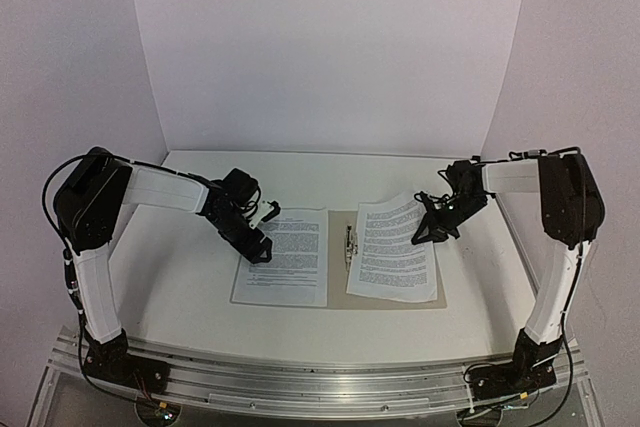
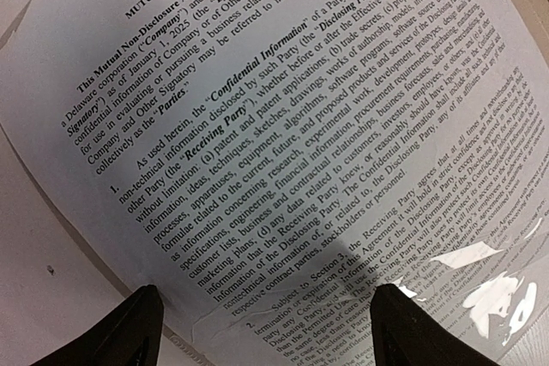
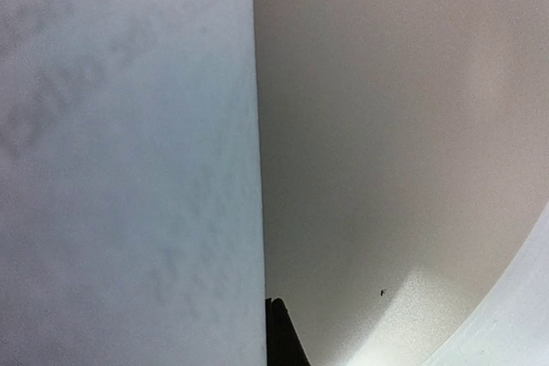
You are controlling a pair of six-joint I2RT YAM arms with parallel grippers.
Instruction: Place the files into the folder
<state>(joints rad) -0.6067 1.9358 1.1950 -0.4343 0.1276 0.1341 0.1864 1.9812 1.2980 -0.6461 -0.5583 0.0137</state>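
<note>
right sheet [image 1: 390,252] lies on the open folder [image 1: 438,292] at the table's [image 1: 180,277] middle, long axis near-to-far, its far right corner lifted and pinched by the right gripper [image 1: 432,230]. left sheet [image 1: 283,259] lies flat on the folder's left half, same axis, under the spread left gripper [image 1: 262,249].

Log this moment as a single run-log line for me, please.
left gripper: open over left sheet | right gripper: shut on right sheet, edge raised | folder: open under both sheets

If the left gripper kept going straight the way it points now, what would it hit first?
The left gripper would most likely meet the printed sheet lying flat under its open jaws.
</note>
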